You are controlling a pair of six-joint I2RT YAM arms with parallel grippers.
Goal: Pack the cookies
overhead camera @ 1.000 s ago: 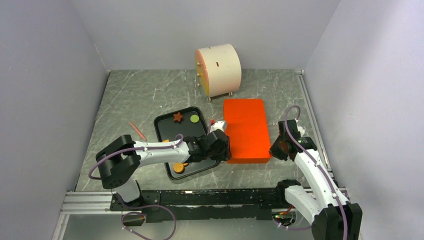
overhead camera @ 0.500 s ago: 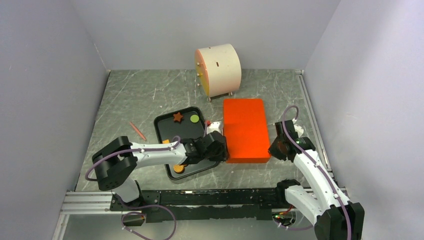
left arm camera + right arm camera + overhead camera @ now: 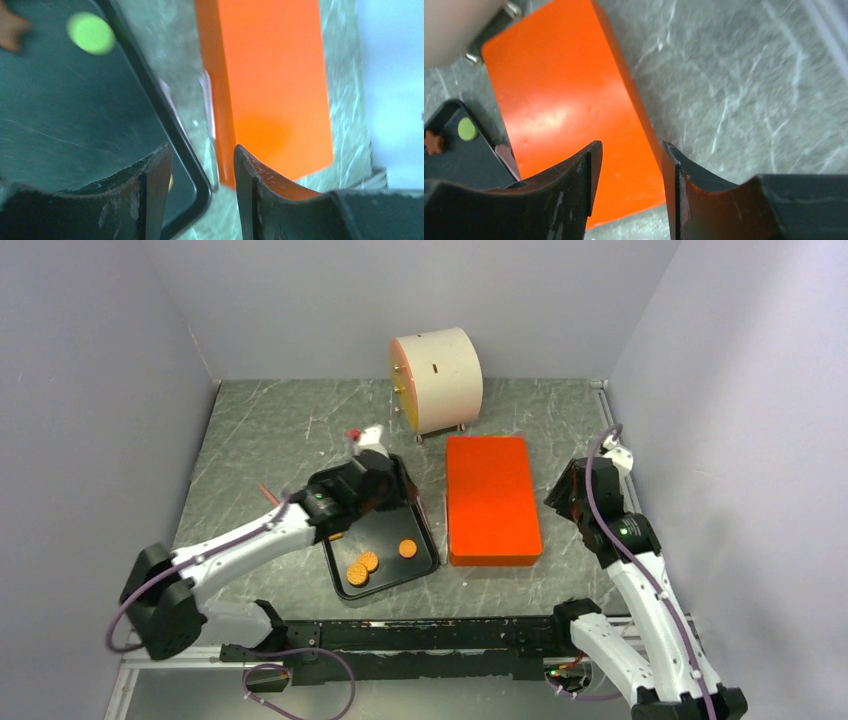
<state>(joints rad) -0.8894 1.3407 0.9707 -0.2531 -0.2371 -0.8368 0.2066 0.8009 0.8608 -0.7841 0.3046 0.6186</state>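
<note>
Left gripper point(image 3: 202, 150): we see its fingers parted to a middling gap with nothing between them, held above the right rim of the tray point(image 3: 428, 558).
Right gripper point(image 3: 631, 147): we find it parted too and empty, raised by the right side of the box point(image 3: 492, 500).
Orange cookies point(image 3: 369, 561): we count three rounds on the near half of the tray, two touching and one apart to the right.
Green cookie point(image 3: 91, 33): it lies flat on the far half of the tray, near the right rim.
Star cookie point(image 3: 433, 141): brown, just left of the green one.
Box: orange, flat on the table just right of the tray, not touching it.
Drum point(image 3: 437, 378): cream, on its side behind the box.
</note>
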